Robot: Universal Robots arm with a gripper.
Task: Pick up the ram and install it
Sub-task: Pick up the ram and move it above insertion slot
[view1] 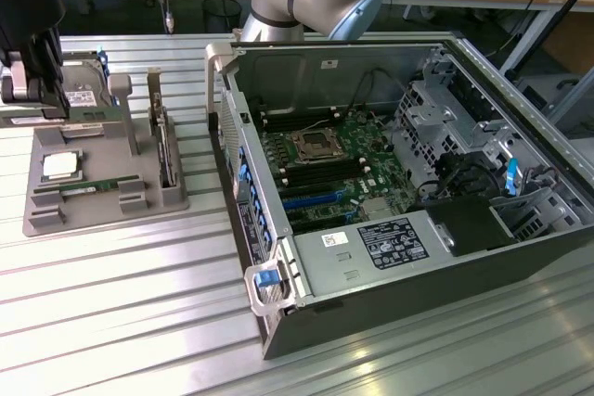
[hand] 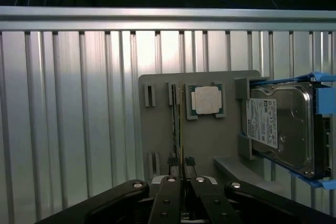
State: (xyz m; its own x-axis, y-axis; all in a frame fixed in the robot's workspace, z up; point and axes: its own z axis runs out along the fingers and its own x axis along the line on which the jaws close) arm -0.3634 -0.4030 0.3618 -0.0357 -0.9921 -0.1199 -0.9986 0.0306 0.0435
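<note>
Slatted aluminium table [view1: 139, 322], with an open computer case [view1: 520, 257] on the exterior view's right and a grey holder tray [view1: 93, 215] well apart from it on the exterior view's left. The tray carried a hard drive [hand: 283, 124], a square processor [hand: 206, 100] and one ram stick. This stick stood on edge in its slotted rests, just beside the processor, and another had been lifted. The gripper [hand: 181, 167] hung above the tray and clear of the case. Its fingers were set only narrowly apart and had hold of a ram stick. Key relation: the held ram was between the fingertips, edge-on in the wrist view. Its long axis ran in line with the slit between the fingers, one fingertip [hand: 171, 162] falling to either side of the thin green edge. Judged from this, the fingers were already squared to the stick's flat faces.
</note>
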